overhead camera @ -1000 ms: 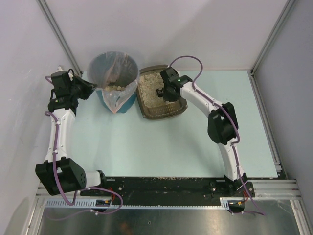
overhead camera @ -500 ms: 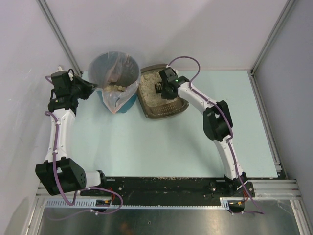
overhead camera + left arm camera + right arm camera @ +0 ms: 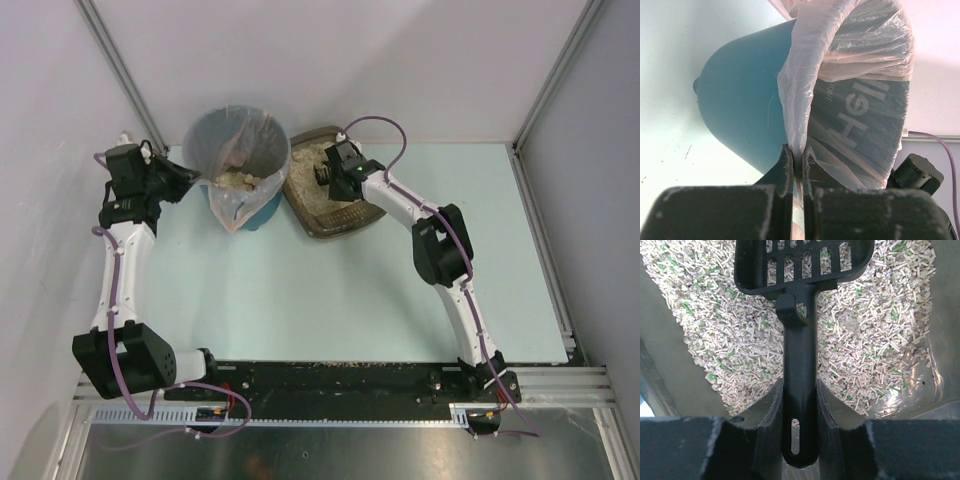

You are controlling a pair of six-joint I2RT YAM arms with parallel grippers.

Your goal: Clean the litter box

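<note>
Pale table (image 3: 330, 290); right gripper (image 3: 800, 395) clamps scoop (image 3: 800, 330) over litter box (image 3: 335, 233); left gripper (image 3: 796, 155) pinches liner (image 3: 800, 75) beside box; best dig shallow, sift.

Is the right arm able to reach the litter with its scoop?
Probably yes: its fingers grip the black scoop right over the litter in the litter box, with nothing between.

Left end effector (image 3: 796, 155) and right end effector (image 3: 800, 390) (both clamped tight)
</note>
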